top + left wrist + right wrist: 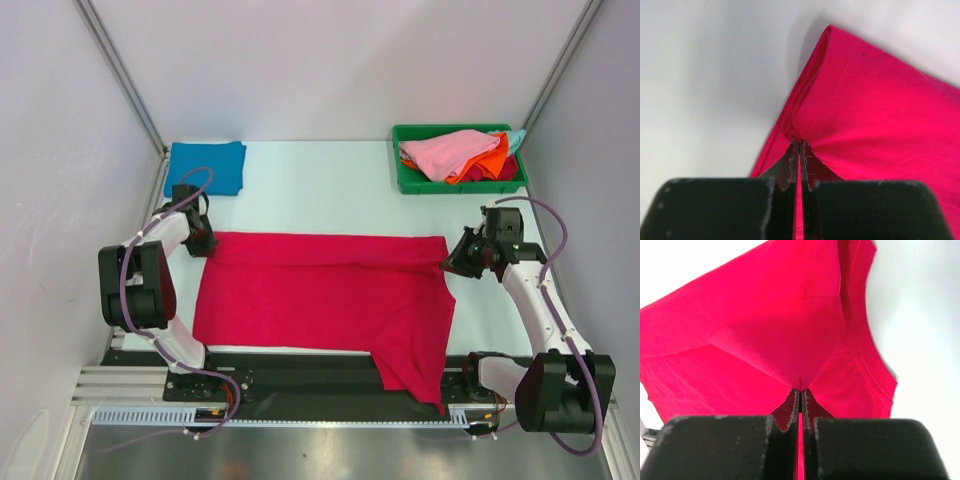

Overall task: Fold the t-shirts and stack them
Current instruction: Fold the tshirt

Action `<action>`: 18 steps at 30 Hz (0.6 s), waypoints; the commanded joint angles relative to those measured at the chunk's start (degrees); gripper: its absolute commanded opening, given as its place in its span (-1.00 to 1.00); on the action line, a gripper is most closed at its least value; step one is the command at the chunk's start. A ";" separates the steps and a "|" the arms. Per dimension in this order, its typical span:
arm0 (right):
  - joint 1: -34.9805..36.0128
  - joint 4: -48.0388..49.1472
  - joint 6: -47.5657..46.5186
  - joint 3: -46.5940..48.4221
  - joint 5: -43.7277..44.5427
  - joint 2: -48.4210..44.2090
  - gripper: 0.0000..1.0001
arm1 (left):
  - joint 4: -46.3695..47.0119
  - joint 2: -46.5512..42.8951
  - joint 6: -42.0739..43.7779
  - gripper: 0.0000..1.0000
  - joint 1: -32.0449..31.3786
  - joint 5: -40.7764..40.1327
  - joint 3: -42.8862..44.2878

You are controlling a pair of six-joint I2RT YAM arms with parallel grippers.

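At the near edge of the worktop point(320, 190), toward the right, one end of the crimson t-shirt point(320, 295) drapes over the edge and across the black rail point(300, 375) between your two arm bases. From there the shirt lies spread flat over the middle of the worktop, wider than it is deep. Its far edge is a straight doubled-over fold running left to right.

You hold that fold at both ends. Your left gripper point(207, 243) sits at the fold's left corner. In the left wrist view its fingers point(790, 165) are pressed together with only a sliver of red between them, pinching the stitched hem where the cloth puckers into the tips. Your right gripper point(447, 263) is at the fold's right corner. In the right wrist view its fingers point(790, 407) are likewise clamped tight on a peak of crimson cloth, with the ribbed collar curving away just to the right of the pinch. The left pinched corner sits low, at or just above the surface; you cannot tell which from these views, nor whether the right one is touching the surface or held above it.

Farther back, a folded blue t-shirt point(205, 167) lies in the far left corner of the worktop, apart from the crimson one. In the far right corner stands the green bin point(455, 186), heaped with a pink t-shirt point(450, 152) on top, an orange t-shirt point(490, 165) under it, and a light blue t-shirt point(516, 138) showing at the bin's right rim.
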 commanded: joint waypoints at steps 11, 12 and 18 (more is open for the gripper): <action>-2.66 0.73 -3.07 -1.25 -0.17 3.33 -0.73 | -2.70 -3.16 0.57 -0.24 0.51 -8.01 2.06; -2.75 0.47 -3.94 -1.25 -0.08 4.03 -0.72 | -3.13 -3.60 0.39 -0.13 0.60 -8.81 2.15; -3.98 -2.69 -5.26 1.82 3.43 8.34 -0.32 | -4.02 -10.10 -3.21 0.11 0.25 -6.37 1.37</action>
